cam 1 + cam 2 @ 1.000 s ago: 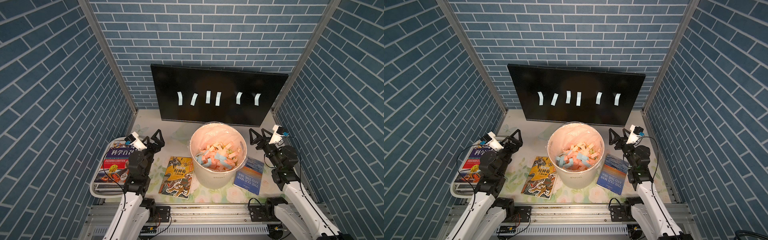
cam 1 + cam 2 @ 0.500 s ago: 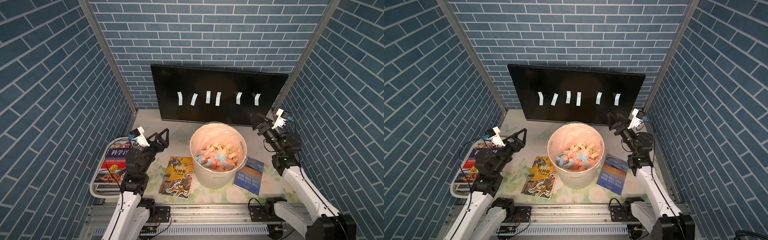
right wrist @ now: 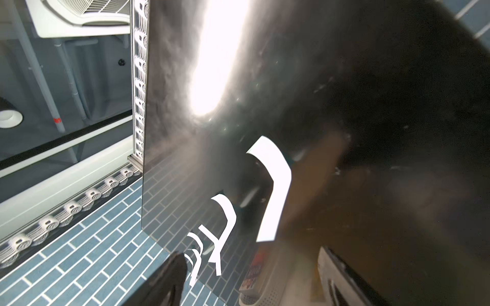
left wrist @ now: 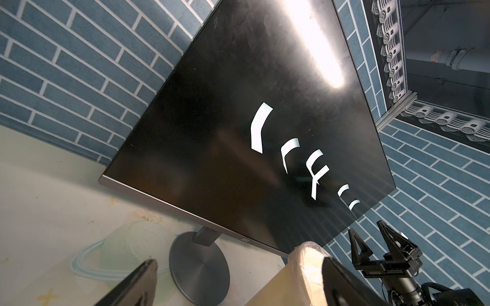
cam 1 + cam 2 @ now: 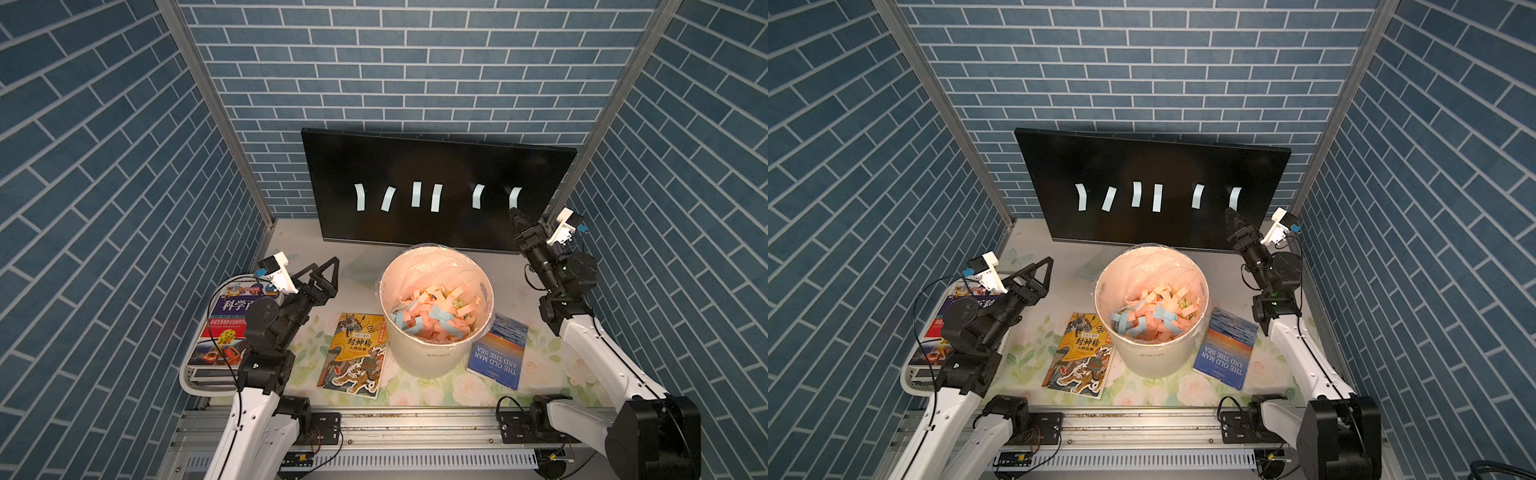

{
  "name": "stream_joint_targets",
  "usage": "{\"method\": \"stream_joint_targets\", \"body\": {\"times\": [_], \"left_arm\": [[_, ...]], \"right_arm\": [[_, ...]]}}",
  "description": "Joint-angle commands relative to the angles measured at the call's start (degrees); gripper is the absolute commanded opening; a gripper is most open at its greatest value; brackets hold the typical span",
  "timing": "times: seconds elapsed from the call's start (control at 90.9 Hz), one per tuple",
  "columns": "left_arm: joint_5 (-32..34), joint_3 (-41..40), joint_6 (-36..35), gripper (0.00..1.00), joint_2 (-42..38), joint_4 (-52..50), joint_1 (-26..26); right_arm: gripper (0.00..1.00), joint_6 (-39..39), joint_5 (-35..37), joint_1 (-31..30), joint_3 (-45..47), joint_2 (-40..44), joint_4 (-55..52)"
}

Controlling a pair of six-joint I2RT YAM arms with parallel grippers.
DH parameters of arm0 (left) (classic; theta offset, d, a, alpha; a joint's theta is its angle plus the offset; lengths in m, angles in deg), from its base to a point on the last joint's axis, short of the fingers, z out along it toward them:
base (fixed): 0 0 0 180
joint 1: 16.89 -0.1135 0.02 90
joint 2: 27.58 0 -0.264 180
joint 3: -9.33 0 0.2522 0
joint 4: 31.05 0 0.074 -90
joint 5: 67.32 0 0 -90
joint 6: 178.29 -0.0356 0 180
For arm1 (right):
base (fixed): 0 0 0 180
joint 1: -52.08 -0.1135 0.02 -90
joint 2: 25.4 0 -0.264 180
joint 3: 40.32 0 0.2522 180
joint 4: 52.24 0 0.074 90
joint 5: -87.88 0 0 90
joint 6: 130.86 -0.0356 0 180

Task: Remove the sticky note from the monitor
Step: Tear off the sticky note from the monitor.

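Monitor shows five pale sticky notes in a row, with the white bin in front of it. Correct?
No. The monitor carries six sticky notes, not five; both top views show the row. The white bin does stand in front of it.

One flat black monitor point(image 5: 436, 162) carries six pale paper sticky notes point(image 5: 359, 197). Before the monitor stand one round white bin point(image 5: 432, 357) and two thin paperback books point(image 5: 353, 353).
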Motion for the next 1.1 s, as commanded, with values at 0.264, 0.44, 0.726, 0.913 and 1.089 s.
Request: {"method": "stream_joint_targets", "body": {"times": [0.264,0.44,0.726,0.913,1.089], "left_arm": [[-0.57,2.16,-0.43,1.00,-1.61,-1.53,0.16],[-0.64,2.25,-0.47,1.00,-1.87,-2.04,0.20],[-0.30,2.98,-0.79,1.00,-2.36,-3.22,0.16],[-0.12,3.30,-0.72,1.00,-2.80,-3.64,0.16],[-0.23,3.62,-0.77,1.00,-3.07,-4.41,0.16]], "right_arm": [[0.72,-5.55,4.55,0.50,-3.84,-1.32,3.14],[0.64,-6.15,3.33,0.50,-5.53,-3.33,3.01],[0.49,-7.32,2.39,0.50,-6.44,-4.95,2.96],[0.39,-7.62,1.55,0.48,-7.74,-5.58,2.83],[0.33,-7.62,1.21,0.48,-8.73,-5.85,2.05]]}}
